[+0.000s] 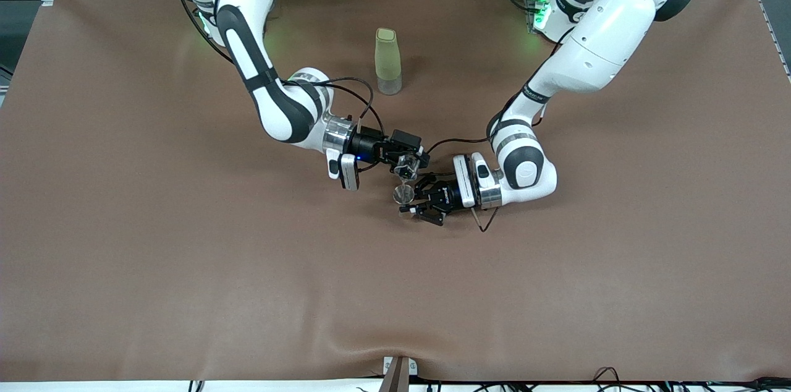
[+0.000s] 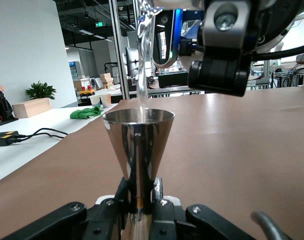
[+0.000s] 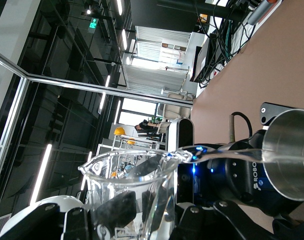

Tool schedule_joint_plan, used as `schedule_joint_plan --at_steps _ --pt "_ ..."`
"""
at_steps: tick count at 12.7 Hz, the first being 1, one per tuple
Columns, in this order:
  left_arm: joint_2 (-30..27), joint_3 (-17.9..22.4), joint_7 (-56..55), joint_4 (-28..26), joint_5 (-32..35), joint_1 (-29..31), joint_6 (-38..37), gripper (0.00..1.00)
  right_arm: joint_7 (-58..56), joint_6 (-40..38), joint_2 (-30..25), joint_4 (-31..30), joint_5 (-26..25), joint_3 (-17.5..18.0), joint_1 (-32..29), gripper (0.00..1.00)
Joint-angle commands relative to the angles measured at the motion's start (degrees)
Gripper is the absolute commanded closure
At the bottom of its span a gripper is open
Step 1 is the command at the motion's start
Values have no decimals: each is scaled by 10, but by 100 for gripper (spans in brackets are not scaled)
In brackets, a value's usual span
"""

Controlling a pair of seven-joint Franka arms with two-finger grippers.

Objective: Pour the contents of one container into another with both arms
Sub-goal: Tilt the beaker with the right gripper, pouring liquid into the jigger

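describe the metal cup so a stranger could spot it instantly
Start at the middle of the brown table, where both arms' tools meet. The left tool grips the metal cup, a shiny steel cone catching water from the clear glass beaker tipped by the right tool.

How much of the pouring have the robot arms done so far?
Both containers are already picked up. Right now the right gripper tips a clear glass beaker, and a stream of water falls into the metal cup in the left gripper. Finishing the pour is left.

Tall pale-green tumbler (image 1: pixel 387 61) upright on brown table (image 1: pixel 154 256), near robots' bases.
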Motion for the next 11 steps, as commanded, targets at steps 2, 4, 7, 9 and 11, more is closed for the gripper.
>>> schedule_joint_plan --at_steps 2,4,7,9,11 --pt "-6 -5 45 -9 -20 5 -7 100 -45 8 -14 -9 12 0 4 100" --pt "-7 -5 45 -9 -19 5 -7 100 -167 16 -14 -8 8 0 4 100" --pt "-7 -4 45 -9 -19 7 -7 100 -320 17 -26 -6 4 0 4 100" --pt "-8 -5 45 -9 -19 15 -20 100 -413 18 -40 -6 -3 0 4 100" --pt "-7 -5 45 -10 -19 29 -36 100 -495 25 -62 -9 -15 0 -5 100"
